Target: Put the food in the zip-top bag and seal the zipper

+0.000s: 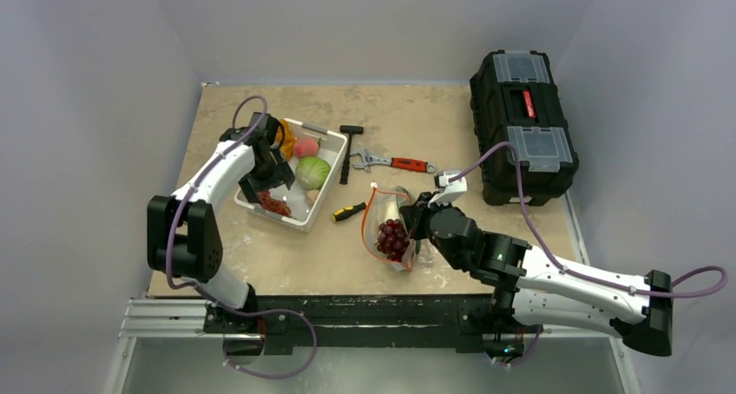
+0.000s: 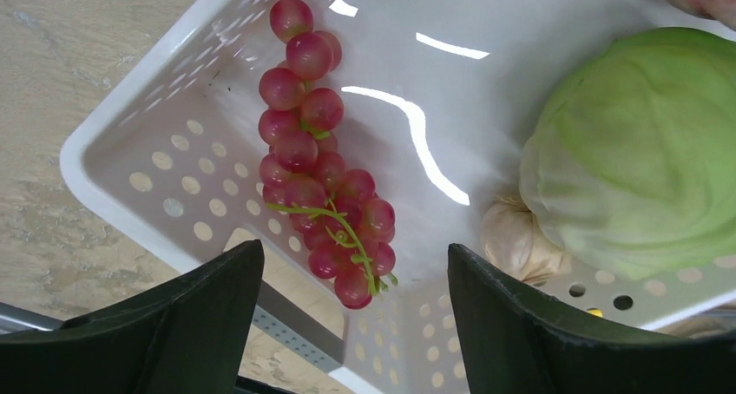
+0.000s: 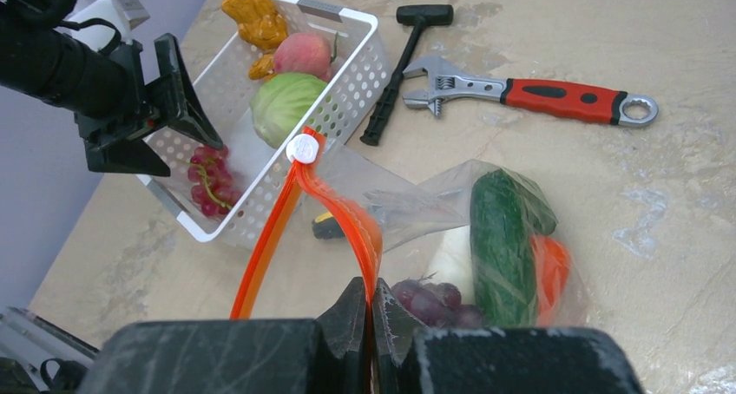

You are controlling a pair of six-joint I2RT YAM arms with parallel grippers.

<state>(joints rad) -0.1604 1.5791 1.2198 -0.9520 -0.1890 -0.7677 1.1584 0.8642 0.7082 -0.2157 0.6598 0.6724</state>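
The clear zip-top bag (image 3: 408, 203) lies on the table with its mouth held open; it also shows in the top view (image 1: 388, 233). Inside are dark purple grapes (image 3: 430, 303), a white radish (image 3: 454, 253), a green cucumber (image 3: 503, 238) and an orange carrot (image 3: 553, 268). My right gripper (image 3: 371, 290) is shut on the orange zipper (image 3: 347, 212). My left gripper (image 2: 354, 251) is open, just above a bunch of red grapes (image 2: 321, 168) in the white basket (image 2: 156, 164). A green cabbage (image 2: 642, 142) and a beige piece (image 2: 514, 233) lie beside them. A pink peach (image 3: 302, 54) and an orange piece (image 3: 254, 19) lie at the basket's far end.
A red-handled wrench (image 3: 538, 95) and a black hammer (image 3: 401, 60) lie beyond the bag. A small yellow-and-black screwdriver (image 1: 349, 212) lies between basket and bag. A black toolbox (image 1: 523, 125) stands at the back right.
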